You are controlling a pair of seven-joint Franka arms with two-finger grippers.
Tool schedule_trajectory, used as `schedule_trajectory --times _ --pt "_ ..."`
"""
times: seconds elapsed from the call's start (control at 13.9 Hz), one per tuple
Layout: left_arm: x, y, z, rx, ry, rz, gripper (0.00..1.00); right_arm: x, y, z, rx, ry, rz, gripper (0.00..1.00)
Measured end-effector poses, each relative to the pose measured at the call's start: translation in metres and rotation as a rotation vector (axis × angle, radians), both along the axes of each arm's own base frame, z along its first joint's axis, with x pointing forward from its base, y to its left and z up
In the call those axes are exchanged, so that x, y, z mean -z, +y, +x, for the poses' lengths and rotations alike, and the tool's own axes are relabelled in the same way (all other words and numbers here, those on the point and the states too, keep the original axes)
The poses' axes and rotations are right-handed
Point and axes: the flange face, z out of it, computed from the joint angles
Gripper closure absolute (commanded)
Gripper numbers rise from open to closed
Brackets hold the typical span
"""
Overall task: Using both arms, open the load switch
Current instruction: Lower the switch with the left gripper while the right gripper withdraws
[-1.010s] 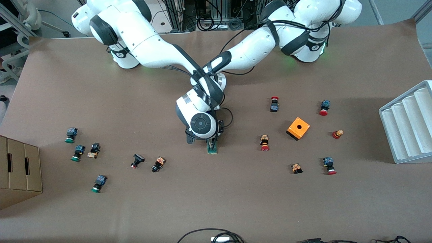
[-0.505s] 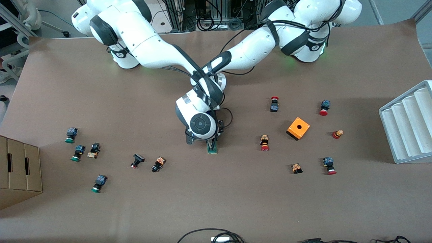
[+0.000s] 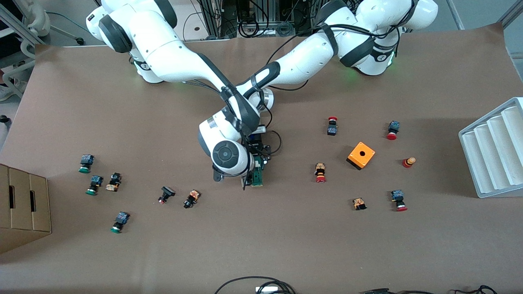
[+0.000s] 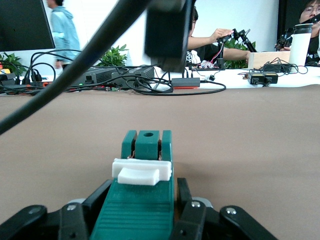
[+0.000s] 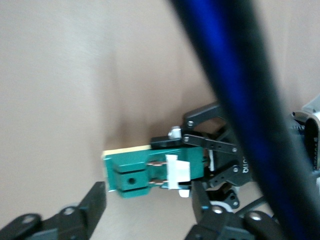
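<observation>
The load switch is a narrow green bar with a white block. It lies on the brown table near the middle. My left gripper is low at the switch's end farther from the front camera and largely hidden under the right arm's wrist. Its fingers flank the green body, slightly open, with a thin gap on one side. My right gripper hovers above the switch, open, with nothing between its fingers.
An orange cube box and several red push buttons lie toward the left arm's end. Several green and black push buttons lie toward the right arm's end. A white ribbed tray and a cardboard box stand at the table's ends.
My right gripper has let go of the switch, opened and risen above it. My left gripper has loosened around the switch. The switch has stayed put.
</observation>
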Motion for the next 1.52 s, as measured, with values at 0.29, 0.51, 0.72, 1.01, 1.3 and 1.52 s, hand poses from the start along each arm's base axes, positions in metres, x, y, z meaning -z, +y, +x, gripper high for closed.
schedule_trajectory --times 0.29,0.51,0.72,1.01,1.3,1.52 --pt "-0.006 -0.005 0.002 -0.001 -0.002 -0.015 0.0 -0.041 -0.05 0.03 -0.142 -0.053 0.022 0.0" --pt "-0.013 -0.007 0.003 -0.018 0.006 -0.027 0.0 -0.08 -0.085 0.039 -0.297 -0.064 0.022 0.0" --pt "-0.031 -0.015 -0.003 -0.068 0.071 -0.07 0.0 -0.122 -0.116 0.04 -0.443 -0.06 0.046 0.0" --pt "-0.072 -0.031 -0.01 -0.102 0.172 -0.123 0.0 -0.163 -0.148 0.04 -0.583 -0.067 0.089 0.0" --pt "-0.131 -0.042 -0.014 -0.16 0.274 -0.12 0.0 -0.214 -0.217 0.038 -0.743 -0.059 0.156 0.0" --pt "-0.199 -0.047 -0.013 -0.195 0.379 -0.1 0.0 -0.268 -0.28 0.022 -0.915 -0.076 0.224 0.0"
